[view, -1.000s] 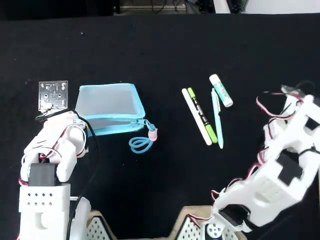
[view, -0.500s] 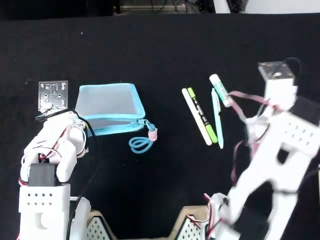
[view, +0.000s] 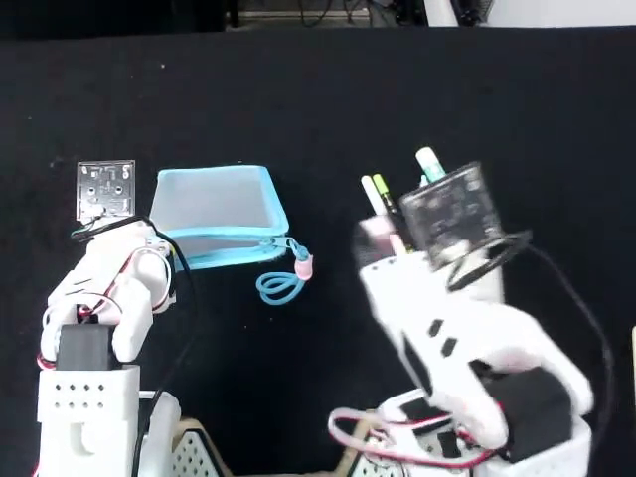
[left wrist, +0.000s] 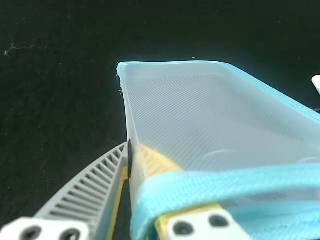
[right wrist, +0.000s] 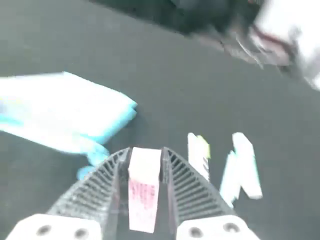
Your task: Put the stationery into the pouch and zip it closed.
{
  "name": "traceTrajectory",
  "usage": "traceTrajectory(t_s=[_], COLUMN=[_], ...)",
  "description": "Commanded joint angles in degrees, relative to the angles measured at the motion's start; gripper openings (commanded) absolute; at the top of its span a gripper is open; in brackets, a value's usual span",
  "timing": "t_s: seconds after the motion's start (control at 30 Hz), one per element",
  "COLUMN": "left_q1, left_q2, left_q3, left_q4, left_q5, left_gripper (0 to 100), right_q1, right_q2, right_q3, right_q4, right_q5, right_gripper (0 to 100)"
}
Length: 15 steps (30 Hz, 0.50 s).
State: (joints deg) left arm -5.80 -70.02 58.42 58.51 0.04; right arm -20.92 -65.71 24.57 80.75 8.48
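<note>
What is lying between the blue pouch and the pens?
Bare black table, save the pouch's own looped cord; the high view shows it.

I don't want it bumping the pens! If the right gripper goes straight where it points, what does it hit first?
Probably the black table, in the gap between the blue pouch and the highlighter. The right gripper, jaws holding a white block, aims between them, though depth is unclear.

You are at a robotics lab bench. A table (view: 328, 89) draped in black cloth carries the left arm (view: 94, 328) and right arm (view: 467, 338) at its near edge, both white printed plastic with bare wiring (view: 350, 429). Loose cables (view: 318, 12) trail beyond its far edge.
</note>
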Motion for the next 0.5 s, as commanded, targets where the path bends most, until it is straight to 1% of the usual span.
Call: traceTrajectory(t_s=[0.0, 0.13, 0.27, 0.47], left_q1=[0.5, 0.5, 0.5, 0.4], left_q2=[-0.2, -0.2, -0.2, -0.2], left_q3=[-0.6, -0.6, -0.6, -0.6], left_q4=[-0.6, -0.6, -0.6, -0.6], left_q5=[0.7, 0.7, 0.7, 0.7], left_gripper=[3, 3, 3, 3], right_q1=[-10.5, -17.3, -22.0, -28.0], right_q2=[-2.9, -4.6, -5.9, -5.8], right_q3=[3.1, 9.1, 15.3, 27.4], right_q4=[-9.0, -17.8, -27.9, -45.8], right_q5=[-1.1, -0.9, -0.6, -0.5], right_gripper=[1.1, 1.1, 1.1, 1.1])
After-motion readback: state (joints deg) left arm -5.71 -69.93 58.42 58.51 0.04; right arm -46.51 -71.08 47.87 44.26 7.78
